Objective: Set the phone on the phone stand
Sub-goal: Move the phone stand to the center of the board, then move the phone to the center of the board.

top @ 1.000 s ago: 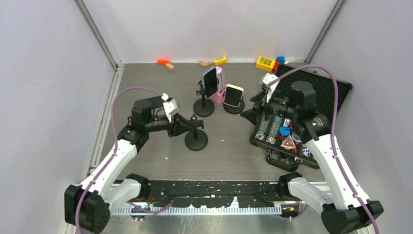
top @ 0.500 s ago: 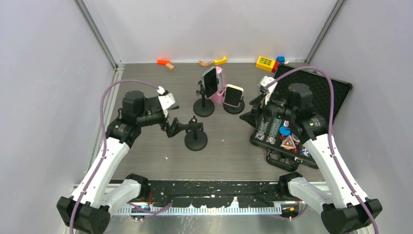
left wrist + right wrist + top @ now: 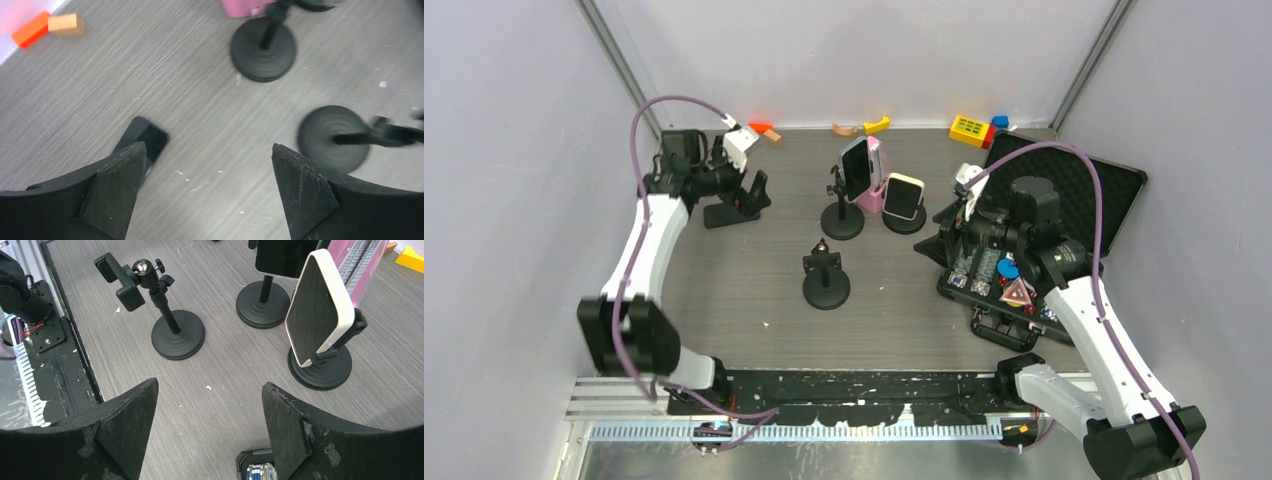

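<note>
top view: the flat black slab phone (image 3: pixel 721 215) lies on the table at upper left, just beside the left pincer (image 3: pixel 750 193). the empty black round-based stand (image 3: pixel 826 281) sits mid-frame, well apart.

left wrist view: the fingers are spread wide and hold nothing. the phone (image 3: pixel 146 138) at lower left looks thin, stiff and slick, probably best pinched across its long edges.

right wrist view: the right pincer (image 3: pixel 209 388) gapes empty. a white-cased phone on its own stand (image 3: pixel 320 310) stands near the route.

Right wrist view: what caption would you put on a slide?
Open right tool facing an empty stand; beside it, a cream-cased phone mounted.
</note>
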Robot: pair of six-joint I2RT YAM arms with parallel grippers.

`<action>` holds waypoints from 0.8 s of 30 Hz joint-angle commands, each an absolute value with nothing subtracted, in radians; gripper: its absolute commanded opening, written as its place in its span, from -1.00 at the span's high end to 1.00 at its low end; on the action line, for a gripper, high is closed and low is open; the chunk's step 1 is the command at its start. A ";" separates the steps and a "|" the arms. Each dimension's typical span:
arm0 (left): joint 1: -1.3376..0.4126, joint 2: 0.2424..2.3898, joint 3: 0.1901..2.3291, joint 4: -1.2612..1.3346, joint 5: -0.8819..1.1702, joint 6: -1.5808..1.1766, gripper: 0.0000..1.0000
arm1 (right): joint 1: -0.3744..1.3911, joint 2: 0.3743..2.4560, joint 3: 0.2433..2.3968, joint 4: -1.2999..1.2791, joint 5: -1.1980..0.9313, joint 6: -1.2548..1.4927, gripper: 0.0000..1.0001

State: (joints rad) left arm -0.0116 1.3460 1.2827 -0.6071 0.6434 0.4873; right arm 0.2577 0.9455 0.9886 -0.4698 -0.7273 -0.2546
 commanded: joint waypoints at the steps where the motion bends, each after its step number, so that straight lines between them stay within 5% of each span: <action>1: 0.060 1.629 1.459 -0.652 0.525 0.550 -0.99 | 0.256 0.913 0.979 -0.419 -0.767 -0.240 -0.62; 15: 0.153 2.300 2.058 -0.813 0.440 0.501 -0.99 | 0.256 0.956 0.965 -0.439 -0.746 -0.282 -0.62; 24: 0.153 2.423 2.171 -0.915 0.363 0.417 -0.77 | 0.257 0.975 0.965 -0.448 -0.734 -0.296 -0.62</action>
